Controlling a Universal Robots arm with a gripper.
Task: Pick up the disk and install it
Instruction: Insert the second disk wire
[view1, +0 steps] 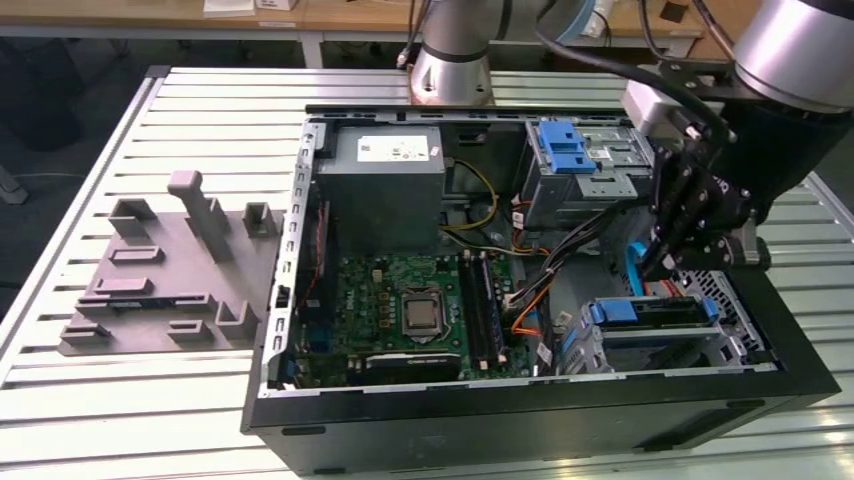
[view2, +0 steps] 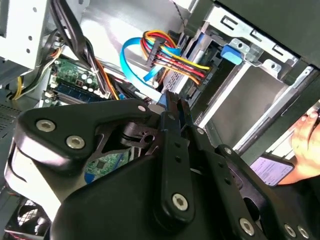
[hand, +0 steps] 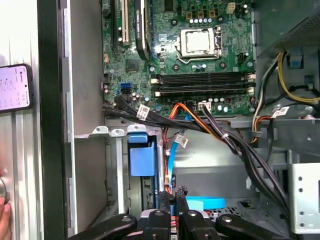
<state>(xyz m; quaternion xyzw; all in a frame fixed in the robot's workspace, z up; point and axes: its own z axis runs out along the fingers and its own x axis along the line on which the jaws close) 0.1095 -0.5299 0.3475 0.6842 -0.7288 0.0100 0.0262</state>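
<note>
Slotted metal table (view1: 200, 110), with an open computer case (view1: 534, 420) lying flat on it and the motherboard (view1: 400, 310) facing up. The end effector (view1: 657, 272) hung inside the case at the exterior view's right, tips pointing down over the lower drive cage (view1: 727, 340).

The fingers were pinched narrow, nearly together, with a thin blue cable held between them.

The disk (view1: 654, 312) looked to be sitting in that cage, right underneath the tips and just apart from them, so the relation that mattered was basically straight down. Its long axis ran along the exterior view's left-right, with the blue carrier front toward the exterior view's left, facing the motherboard side.

It's hard to be sure from this angle, but the bundle of coloured cables (view2: 170, 62) seemed to sit at the end nearest the tips.
</note>
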